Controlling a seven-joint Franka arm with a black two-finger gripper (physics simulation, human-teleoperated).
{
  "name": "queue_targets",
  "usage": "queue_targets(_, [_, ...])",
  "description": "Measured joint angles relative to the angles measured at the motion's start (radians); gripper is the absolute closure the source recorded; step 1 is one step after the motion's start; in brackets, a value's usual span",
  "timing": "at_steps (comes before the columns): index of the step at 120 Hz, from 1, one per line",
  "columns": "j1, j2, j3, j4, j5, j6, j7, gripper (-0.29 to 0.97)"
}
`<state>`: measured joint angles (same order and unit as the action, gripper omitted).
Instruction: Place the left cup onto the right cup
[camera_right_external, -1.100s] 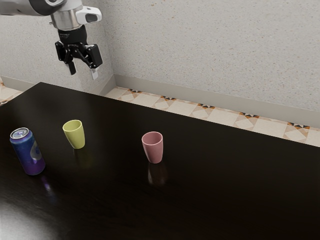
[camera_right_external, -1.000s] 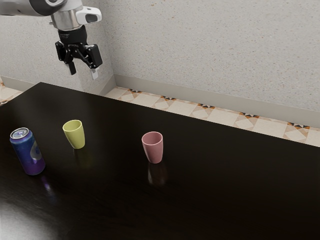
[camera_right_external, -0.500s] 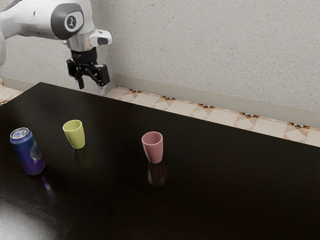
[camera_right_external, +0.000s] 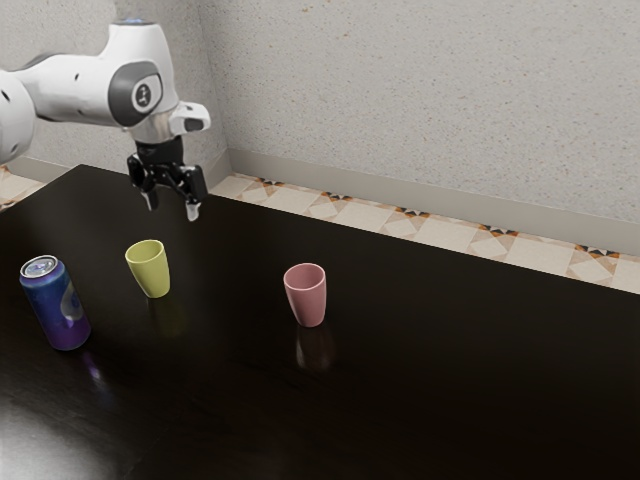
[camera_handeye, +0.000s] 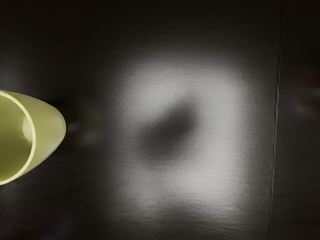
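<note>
A yellow-green cup (camera_right_external: 148, 267) stands upright on the dark table (camera_right_external: 420, 380), toward the exterior view's left. A pink cup (camera_right_external: 305, 294) stands upright to its right, well apart from it. My gripper (camera_right_external: 171, 207) hangs open in the air above and slightly behind the yellow-green cup, with nothing between its fingers. In the wrist view the yellow-green cup (camera_handeye: 25, 136) shows from above, its open mouth seen at the picture's edge, off to one side of my hand.
A blue soda can (camera_right_external: 56, 303) stands upright to the left of the yellow-green cup. The table's far edge runs behind my gripper, with a tiled floor (camera_right_external: 450, 232) and a speckled wall beyond.
My gripper has come down and moved closer to the yellow-green cup, from high near the wall to just above the table. Both cups and the can have stayed put.
</note>
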<state>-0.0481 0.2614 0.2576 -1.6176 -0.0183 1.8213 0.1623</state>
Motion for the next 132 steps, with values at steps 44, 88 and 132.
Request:
queue_targets(44, [0.078,-0.067,0.02,-0.155,0.003,0.108,0.016,0.02])
queue_targets(88, [0.104,0.054,0.015,-0.035,0.001,0.147,0.027,0.03])
queue_targets(132, [0.113,0.162,0.007,-0.01,-0.019,0.159,0.033,0.03])
